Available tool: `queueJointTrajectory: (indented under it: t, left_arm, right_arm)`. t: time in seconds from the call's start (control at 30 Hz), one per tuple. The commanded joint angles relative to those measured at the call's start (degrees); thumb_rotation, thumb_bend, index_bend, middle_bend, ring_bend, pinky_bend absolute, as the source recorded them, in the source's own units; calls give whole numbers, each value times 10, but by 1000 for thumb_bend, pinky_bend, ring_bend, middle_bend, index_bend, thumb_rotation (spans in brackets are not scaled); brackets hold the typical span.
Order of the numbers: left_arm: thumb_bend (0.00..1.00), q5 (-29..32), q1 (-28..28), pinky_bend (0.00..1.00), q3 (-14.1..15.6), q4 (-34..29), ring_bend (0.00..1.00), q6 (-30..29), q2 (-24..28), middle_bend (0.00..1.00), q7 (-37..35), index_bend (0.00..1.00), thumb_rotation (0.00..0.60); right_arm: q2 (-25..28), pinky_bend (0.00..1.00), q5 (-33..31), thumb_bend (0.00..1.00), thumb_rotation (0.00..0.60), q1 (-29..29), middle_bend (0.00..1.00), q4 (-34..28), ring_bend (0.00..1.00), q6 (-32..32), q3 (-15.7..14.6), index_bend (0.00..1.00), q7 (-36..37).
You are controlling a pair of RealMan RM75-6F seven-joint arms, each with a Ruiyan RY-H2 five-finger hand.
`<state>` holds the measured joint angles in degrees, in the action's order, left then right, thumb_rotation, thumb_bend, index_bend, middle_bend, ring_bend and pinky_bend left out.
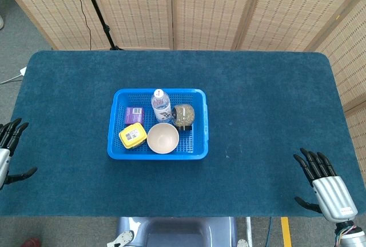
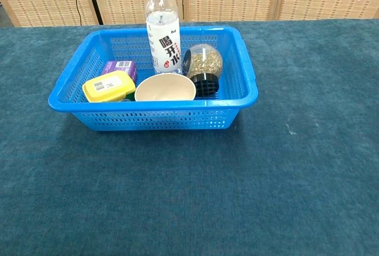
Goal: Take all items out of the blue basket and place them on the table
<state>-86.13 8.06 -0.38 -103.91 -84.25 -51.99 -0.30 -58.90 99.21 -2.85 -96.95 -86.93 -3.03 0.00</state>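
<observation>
A blue basket [image 1: 201, 122] [image 2: 246, 60] sits mid-table. Inside stand a water bottle [image 1: 160, 105] [image 2: 162, 28], a beige bowl [image 1: 163, 138] [image 2: 164, 89], a yellow box [image 1: 132, 136] [image 2: 108, 86], a purple box [image 1: 134, 115] [image 2: 119, 68] and a round jar of seeds with a black lid [image 1: 183, 115] [image 2: 203, 63] lying on its side. My left hand [image 1: 8, 150] hovers at the table's left edge, fingers spread, holding nothing. My right hand [image 1: 323, 183] hovers at the front right, fingers apart, empty. Neither hand shows in the chest view.
The dark blue table cloth [image 1: 269, 104] [image 2: 308, 167] covers the whole table. Woven screens [image 1: 211, 7] stand behind the far edge, with a black stand pole [image 1: 97, 10] at the back left.
</observation>
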Motion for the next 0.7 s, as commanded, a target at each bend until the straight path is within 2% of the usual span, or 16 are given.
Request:
queueJointTrajectory:
  t: [0.03,0.3,0.43,0.6,0.7]
  left_arm:
    - [57,-1,-1,0,0,-1,0,0,1,0,2,0,600]
    - [57,-2,-6,0,-1,-4,0,-5,6,0,-9,0,600]
    - [57,-7,-10,0,0,-2,0,-8,10,0,-23,0,600]
    - [57,-11,-11,0,0,-2,0,-8,15,0,-35,0,600]
    - [57,-15,-14,0,1,-3,0,-10,16,0,-41,0,600]
  right_arm:
    - [-1,0,-3,0,600,-1,0,3,0,0,2,0,4]
    - [-11,0,-5,0,600,-18,0,20,0,1,16,0,64]
    - [-22,0,11,0,600,-58,0,43,0,15,33,0,180]
    - [-28,0,13,0,600,-113,0,64,0,52,57,0,272]
    - [-34,0,20,0,600,-162,0,76,0,96,71,0,315]
